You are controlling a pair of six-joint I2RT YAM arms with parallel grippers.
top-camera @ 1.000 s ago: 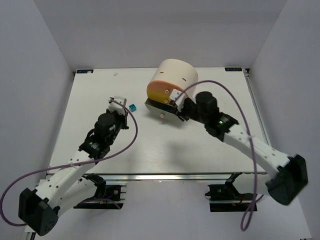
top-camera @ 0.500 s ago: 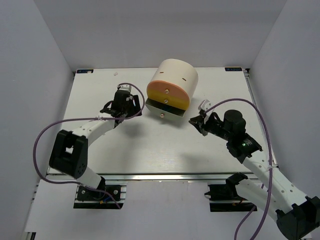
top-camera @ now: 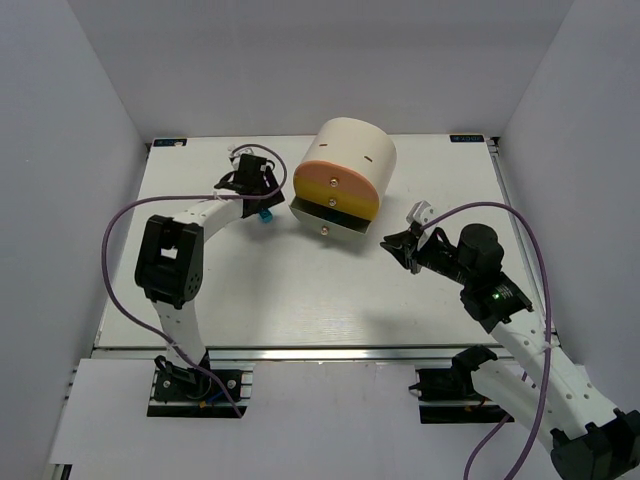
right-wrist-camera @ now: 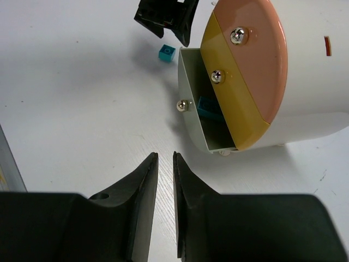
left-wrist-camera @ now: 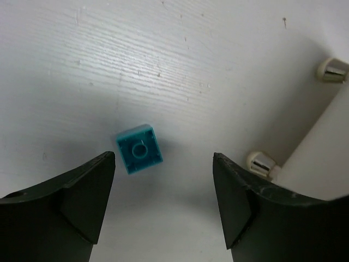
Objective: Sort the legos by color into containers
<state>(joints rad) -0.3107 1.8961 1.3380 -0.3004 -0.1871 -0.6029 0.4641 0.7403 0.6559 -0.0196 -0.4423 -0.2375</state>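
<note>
A teal lego (left-wrist-camera: 139, 148) lies hollow side up on the white table, just left of the cream drum (top-camera: 350, 150). My left gripper (left-wrist-camera: 163, 155) hovers over it, open, its fingers (left-wrist-camera: 87, 191) on either side and apart from it. In the top view, this left gripper (top-camera: 256, 186) sits just behind the lego (top-camera: 265, 214). The drum's bottom drawer (right-wrist-camera: 192, 109) stands pulled out, and a teal brick (right-wrist-camera: 209, 107) lies inside. My right gripper (right-wrist-camera: 165, 154) is off to the drum's right, open by only a narrow gap and empty.
The drum's peach front (right-wrist-camera: 256, 49) and yellow front (right-wrist-camera: 234, 87) are closed, each with a metal knob. The open drawer's knob (right-wrist-camera: 182, 105) points toward the front of the table. The drum's small feet (left-wrist-camera: 260, 162) sit close to the left gripper's right finger.
The left gripper has opened and moved in beside the drum, above the teal lego. The right gripper has drawn back from the drawer to the right and narrowed.
</note>
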